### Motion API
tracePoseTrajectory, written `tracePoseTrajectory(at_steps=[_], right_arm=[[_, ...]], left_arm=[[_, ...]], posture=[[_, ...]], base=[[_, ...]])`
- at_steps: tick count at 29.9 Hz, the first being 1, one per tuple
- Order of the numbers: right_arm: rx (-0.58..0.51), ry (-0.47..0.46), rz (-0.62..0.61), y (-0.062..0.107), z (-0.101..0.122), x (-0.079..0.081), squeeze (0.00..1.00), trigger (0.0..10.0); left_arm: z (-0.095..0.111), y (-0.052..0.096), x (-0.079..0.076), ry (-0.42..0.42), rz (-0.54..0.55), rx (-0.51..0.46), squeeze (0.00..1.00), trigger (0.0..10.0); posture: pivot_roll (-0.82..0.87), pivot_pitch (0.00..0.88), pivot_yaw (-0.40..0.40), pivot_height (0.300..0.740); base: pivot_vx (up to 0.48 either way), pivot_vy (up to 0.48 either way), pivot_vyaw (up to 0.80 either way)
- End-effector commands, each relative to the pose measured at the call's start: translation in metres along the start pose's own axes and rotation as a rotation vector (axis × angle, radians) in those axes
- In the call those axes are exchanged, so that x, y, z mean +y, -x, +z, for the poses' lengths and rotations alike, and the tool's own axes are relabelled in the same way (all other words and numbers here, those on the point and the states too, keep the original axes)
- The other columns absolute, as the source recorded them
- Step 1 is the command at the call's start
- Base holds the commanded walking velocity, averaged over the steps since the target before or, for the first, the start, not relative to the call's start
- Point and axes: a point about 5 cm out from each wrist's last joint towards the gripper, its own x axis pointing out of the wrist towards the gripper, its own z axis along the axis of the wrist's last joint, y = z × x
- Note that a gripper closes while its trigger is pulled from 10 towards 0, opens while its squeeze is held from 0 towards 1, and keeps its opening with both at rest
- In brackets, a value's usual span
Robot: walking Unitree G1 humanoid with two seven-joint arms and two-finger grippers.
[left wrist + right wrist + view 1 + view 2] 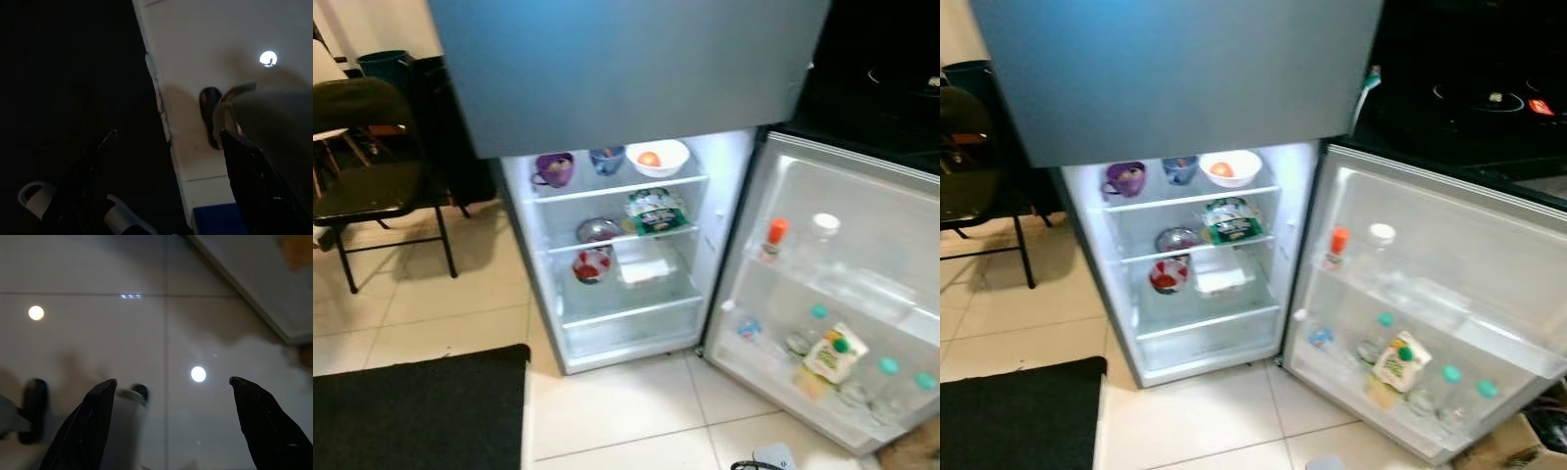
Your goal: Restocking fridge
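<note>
The fridge's lower compartment (726,196) stands open and lit. Its top shelf holds a purple mug (554,169), a blue cup (607,159) and a white bowl (658,158) with something orange in it. Below sit a green packet (655,211), a metal bowl (598,231), a red-and-white container (591,265) and a white box (646,264). The open door (871,211) swings right and carries an orange-capped bottle (773,238), a green-capped carton (834,354) and several teal-capped bottles (888,377). My left gripper (166,196) and right gripper (176,426) hang open over the floor, holding nothing.
A black chair (362,157) stands at the left. A black mat (421,411) lies on the tiles in front left. A dark cooktop (1469,88) is at the back right, above the door. The grey freezer door (626,69) is shut.
</note>
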Motion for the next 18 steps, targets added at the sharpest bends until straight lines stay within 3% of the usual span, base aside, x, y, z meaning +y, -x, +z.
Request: tracePoseTrajectory(at_steps=[1,10,18], right_arm=[[0.021,-0.011,0.001,0.0021,-0.0059,0.0029,0.00,10.0],[0.031,-0.007,-0.002,0.0028,-0.0079,0.0014,0.00,10.0],[0.039,-0.006,-0.002,0.0032,-0.0095,0.0019,0.00,10.0]], left_arm=[[-0.0061,0.0024,0.0038,-0.013,0.009,0.014,0.00,10.0],[-0.0062,0.0024,0.0030,-0.013,0.007,0.012,0.00,10.0],[-0.0068,0.0028,0.0044,-0.016,0.010,0.015,0.00,10.0]], posture=[[-0.08,0.097,0.036,0.740],[-0.08,0.096,0.035,0.740],[-0.08,0.093,0.039,0.740]], base=[[0.000,-0.416,0.00],[0.000,-0.390,0.00],[0.000,-0.030,0.00]])
